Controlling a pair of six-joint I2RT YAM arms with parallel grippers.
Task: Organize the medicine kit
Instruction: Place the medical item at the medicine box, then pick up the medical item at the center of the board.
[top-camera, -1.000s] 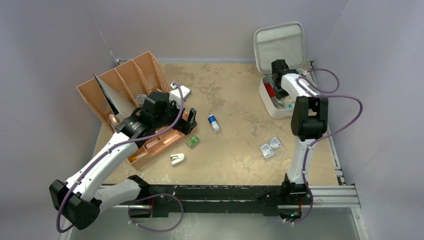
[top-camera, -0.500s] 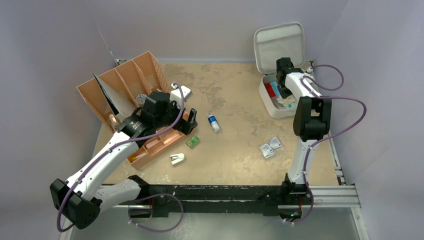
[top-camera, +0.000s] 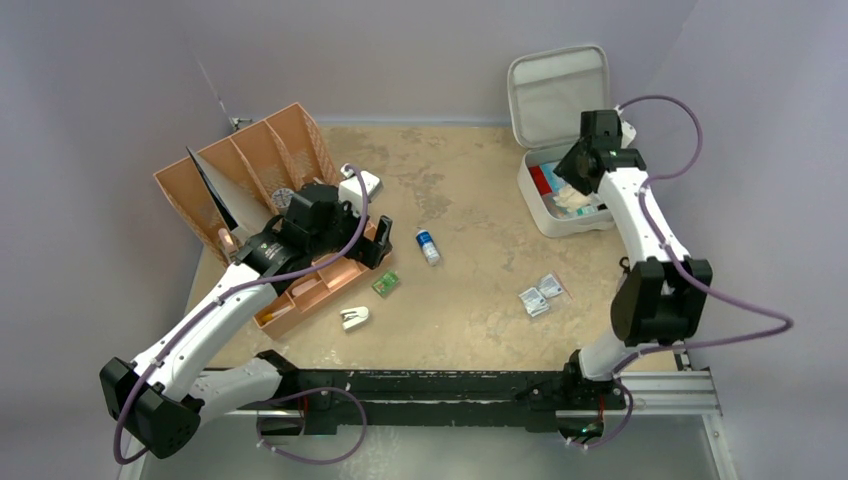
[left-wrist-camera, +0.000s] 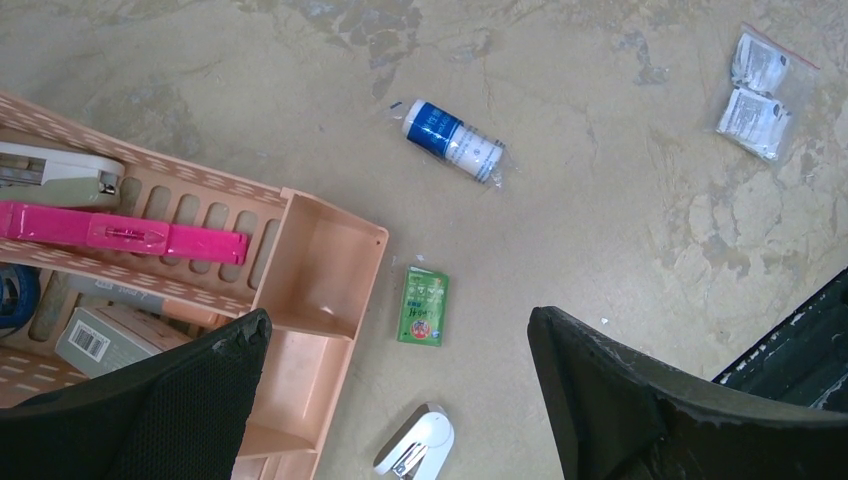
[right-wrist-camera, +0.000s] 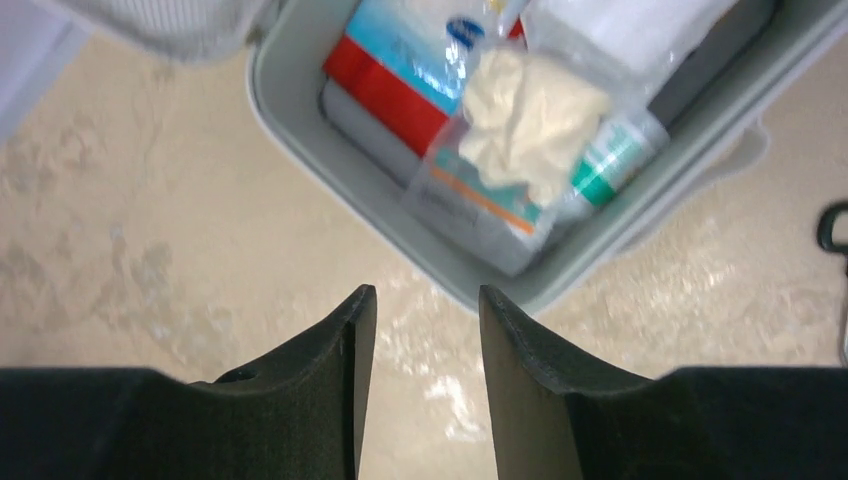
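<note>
Tabletop w/ two robot arms, seen from above. Medicine kit, a light grey hard case, sits at the far right corner w/ its lid hinged upright at the back, leaving the base open to reach. Inside are a red-and-blue box & a crumpled cream wad, poss. gloves; the wrist view is blurry. Right gripper hovers above the kit's near rim, fingers a narrow gap apart w/ nothing between them. Left gripper hangs wide open & empty by the tan organizer tray, over a green sachet, parked idle, w/ loose items on the table: blue-capped vial, bagged packets.
</note>
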